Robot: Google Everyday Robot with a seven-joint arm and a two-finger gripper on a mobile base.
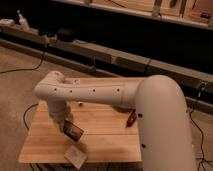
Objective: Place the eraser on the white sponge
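The tool [68, 127] is clamping the eraser [75, 132], hanging w/ it just above the white sponge [76, 156] nr desk [112, 142] front edge.

The worktop [107, 137] is a pale board of wooden slats standing on a grey floor [20, 80]. The sponge [75, 156] lies flat on it at the front edge, off-white and squarish. Well to the right of the sponge and farther back lies a reddish-brown tool [131, 118], its right side hidden by the arm [95, 92]. The end effector [67, 126] hangs just above and behind the sponge, gripping the eraser [74, 132], which is tilted and apart from the sponge.
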